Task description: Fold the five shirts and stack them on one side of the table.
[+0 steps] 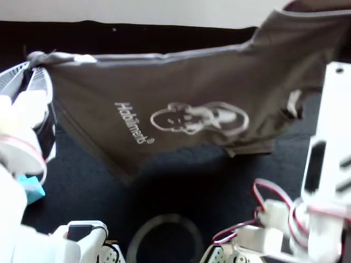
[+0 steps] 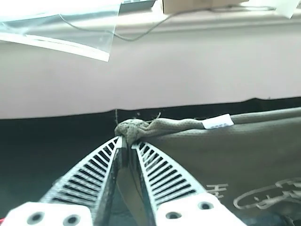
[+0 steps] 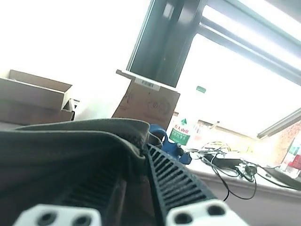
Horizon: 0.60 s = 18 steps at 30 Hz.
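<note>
A grey shirt (image 1: pixel 181 104) with a white line drawing and lettering hangs stretched in the air above the dark table (image 1: pixel 82 186). My left gripper (image 1: pixel 34 66) is shut on a bunched corner of it at the far left; the wrist view has the fabric knot (image 2: pixel 134 128) pinched between the ribbed fingers (image 2: pixel 160 162), and a small white tag (image 2: pixel 217 122) on the hem. My right gripper (image 3: pixel 143 153) is shut on the shirt's other end (image 3: pixel 70 141), held high at the upper right (image 1: pixel 307 22). The cloth sags in the middle.
A blue object (image 1: pixel 32 190) lies by the left arm's base. A dark ring (image 1: pixel 164 238) sits at the near edge between the arms. The right arm's white body (image 1: pixel 329 148) stands tall at the right. A pale wall (image 2: pixel 150 70) runs behind the table.
</note>
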### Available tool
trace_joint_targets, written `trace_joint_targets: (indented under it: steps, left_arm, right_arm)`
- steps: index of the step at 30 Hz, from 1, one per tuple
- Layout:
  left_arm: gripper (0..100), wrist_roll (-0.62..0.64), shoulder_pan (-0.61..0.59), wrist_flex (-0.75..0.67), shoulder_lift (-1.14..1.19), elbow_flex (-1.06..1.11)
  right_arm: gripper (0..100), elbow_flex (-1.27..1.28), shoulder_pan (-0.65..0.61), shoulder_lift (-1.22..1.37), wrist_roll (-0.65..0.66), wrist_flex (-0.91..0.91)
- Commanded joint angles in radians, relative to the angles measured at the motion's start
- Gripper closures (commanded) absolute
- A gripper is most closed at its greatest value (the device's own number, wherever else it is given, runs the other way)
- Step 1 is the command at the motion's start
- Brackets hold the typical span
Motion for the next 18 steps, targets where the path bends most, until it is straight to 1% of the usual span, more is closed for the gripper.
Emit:
trace_joint_targets:
  steps: [1, 7, 13, 16, 18]
  left_arm:
    - [99, -0.011, -0.016, 0.003, -0.041, 0.005]
    - [99, -0.011, -0.016, 0.003, -0.085, 0.005]
    - [99, -0.011, -0.016, 0.005, -0.082, 0.024]
    - [99, -0.012, -0.041, 0.002, -0.081, 0.15]
    - [99, -0.029, -0.045, -0.035, -0.081, 0.263]
  right_arm:
    - [99.3, 0.111, 0.01, -0.104, -0.006, -0.061]
    - [99.3, 0.309, 0.01, -0.24, -0.011, -0.13]
    - [99.3, 0.452, 0.01, -0.291, -0.011, -0.206]
    - [99.3, 0.578, 0.01, -0.28, -0.011, -0.245]
    - [99.3, 0.665, 0.01, -0.263, -0.008, -0.275]
